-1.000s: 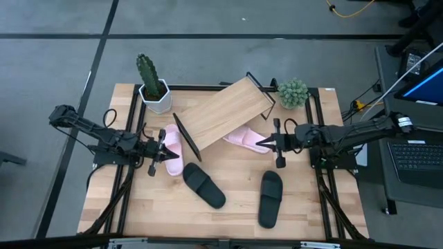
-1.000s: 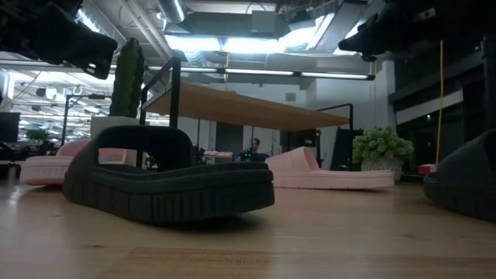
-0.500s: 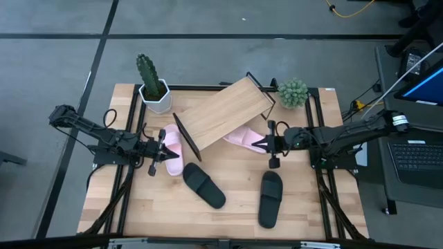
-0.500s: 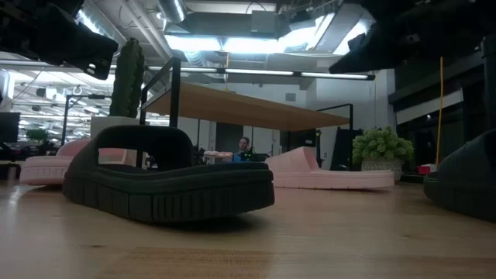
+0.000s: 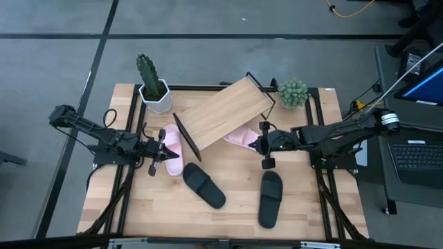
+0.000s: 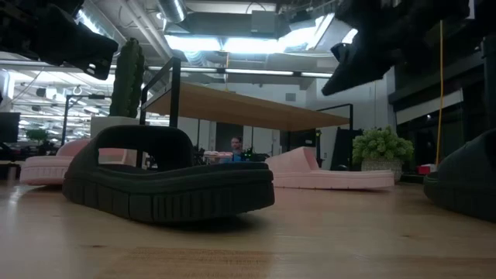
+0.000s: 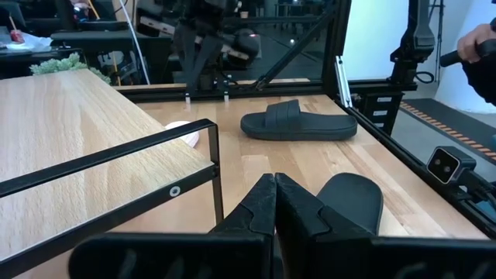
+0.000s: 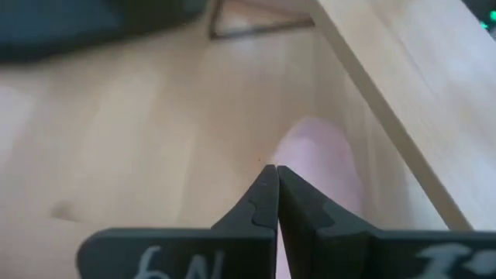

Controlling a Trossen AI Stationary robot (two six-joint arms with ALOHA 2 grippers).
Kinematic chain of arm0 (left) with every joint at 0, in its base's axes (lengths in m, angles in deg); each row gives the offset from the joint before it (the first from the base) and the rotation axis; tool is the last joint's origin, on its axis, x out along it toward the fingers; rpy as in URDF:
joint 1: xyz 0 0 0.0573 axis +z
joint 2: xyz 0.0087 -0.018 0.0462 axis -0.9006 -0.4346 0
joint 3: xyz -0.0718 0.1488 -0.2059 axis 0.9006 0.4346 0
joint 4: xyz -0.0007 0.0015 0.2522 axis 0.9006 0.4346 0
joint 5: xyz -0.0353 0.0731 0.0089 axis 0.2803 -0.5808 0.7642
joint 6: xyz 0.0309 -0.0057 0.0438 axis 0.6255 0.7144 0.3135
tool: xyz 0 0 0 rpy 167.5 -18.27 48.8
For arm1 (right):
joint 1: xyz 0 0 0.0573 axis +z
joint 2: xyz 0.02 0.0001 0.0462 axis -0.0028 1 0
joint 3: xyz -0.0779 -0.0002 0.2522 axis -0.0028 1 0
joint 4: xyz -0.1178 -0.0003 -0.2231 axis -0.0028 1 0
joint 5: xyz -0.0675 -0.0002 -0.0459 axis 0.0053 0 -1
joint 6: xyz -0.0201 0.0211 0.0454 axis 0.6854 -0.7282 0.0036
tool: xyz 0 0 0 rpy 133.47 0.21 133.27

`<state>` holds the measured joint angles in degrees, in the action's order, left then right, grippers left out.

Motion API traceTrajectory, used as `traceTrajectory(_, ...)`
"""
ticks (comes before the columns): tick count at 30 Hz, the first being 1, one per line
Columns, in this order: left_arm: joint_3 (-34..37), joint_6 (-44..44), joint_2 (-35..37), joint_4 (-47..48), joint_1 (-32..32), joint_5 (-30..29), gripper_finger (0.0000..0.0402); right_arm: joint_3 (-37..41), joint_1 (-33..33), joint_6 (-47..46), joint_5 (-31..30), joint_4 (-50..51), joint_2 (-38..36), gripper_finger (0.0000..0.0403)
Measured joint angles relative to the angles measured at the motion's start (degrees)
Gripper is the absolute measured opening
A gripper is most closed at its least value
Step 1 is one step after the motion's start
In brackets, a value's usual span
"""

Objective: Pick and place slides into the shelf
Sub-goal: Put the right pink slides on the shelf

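**Both grippers closed and empty beside the tilted shelf**

The shelf point(image 5: 227, 111), a slanted rectangular light-wood board on a thin black wire frame, lies skewed on the pale wooden tabletop point(image 5: 138, 207), its long axis running diagonally from near the white-potted green cactus point(image 5: 152, 86) toward the round, bushy green plant point(image 5: 293, 92). Its smooth board overhangs tabletop space underneath, as the low view shows.

One pale pink slip-on slide point(image 5: 242, 137) lies partly under the shelf's lower long edge, its long axis across that edge. The right gripper point(image 5: 257, 144), fingers pressed together and holding nothing, hovers just beside this slide's exposed end; the right wrist view shows the pink surface point(image 8: 318, 155) directly ahead of the closed tips, with the shelf board's edge close alongside, leaving little side room.

The second pale pink slide point(image 5: 172, 142) rests by the shelf's black end frame, partly hidden by the left gripper point(image 5: 174, 155), which is also shut and empty, just off that corner.

Two matte black slides with ribbed soles lie on bare table away from the shelf: one point(image 5: 203, 185) angled diagonally below the shelf's left end, the other point(image 5: 270, 198) nearly upright below the right gripper, with clear wood between them.
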<state>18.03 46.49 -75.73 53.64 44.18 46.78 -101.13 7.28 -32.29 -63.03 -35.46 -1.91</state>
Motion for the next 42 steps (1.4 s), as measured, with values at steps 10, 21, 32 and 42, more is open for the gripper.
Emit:
traceTrajectory(10,0.0,0.0,0.0,0.01,0.0,0.0,0.0,0.0,-0.7,0.14,-4.45,2.58,3.77,0.0016)
traceTrajectory(21,0.0,0.0,0.02,0.03,0.0,0.0,0.0,0.0,-0.7,6.45,-8.3,0.63,8.66,0.0078)
traceTrajectory(32,0.0,0.0,0.0,0.06,0.0,0.0,0.0,0.0,-0.86,9.1,-11.71,-3.9,12.11,0.0131)
traceTrajectory(42,0.0,0.0,0.02,0.1,0.0,0.0,0.0,0.0,-2.17,12.01,-14.39,-9.4,17.31,0.0119)
